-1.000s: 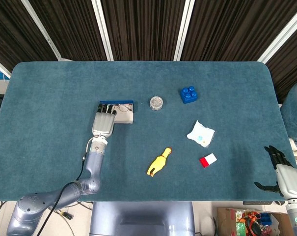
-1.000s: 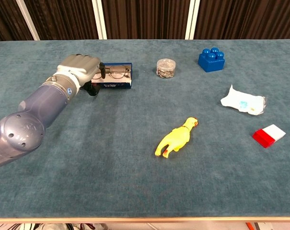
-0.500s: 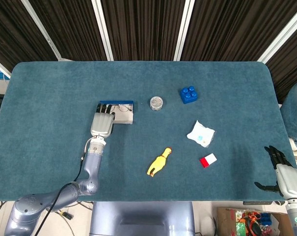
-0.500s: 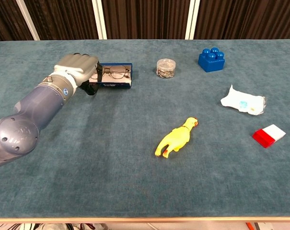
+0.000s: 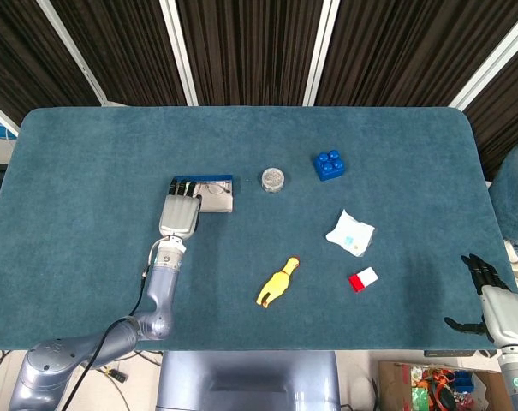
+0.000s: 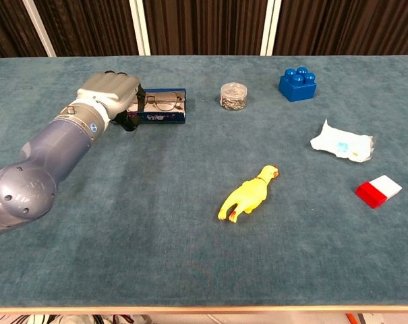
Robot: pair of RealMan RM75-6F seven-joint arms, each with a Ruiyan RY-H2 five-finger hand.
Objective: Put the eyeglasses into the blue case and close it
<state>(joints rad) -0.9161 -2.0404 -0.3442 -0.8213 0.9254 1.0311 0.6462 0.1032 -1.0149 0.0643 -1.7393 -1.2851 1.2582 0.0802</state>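
- The eyeglasses [image 6: 160,102] already lie inside the open blue case [image 6: 164,115], near the table's [image 5: 87,171] far left.
- The left hand [image 6: 110,94] rests at the case's left end, fingers curled over its edge; whether it grips the case cannot be told.
- The right hand [image 5: 490,300] waits off the table's right edge, fingers apart, holding nothing.
- Closing the lid appears to be what remains.
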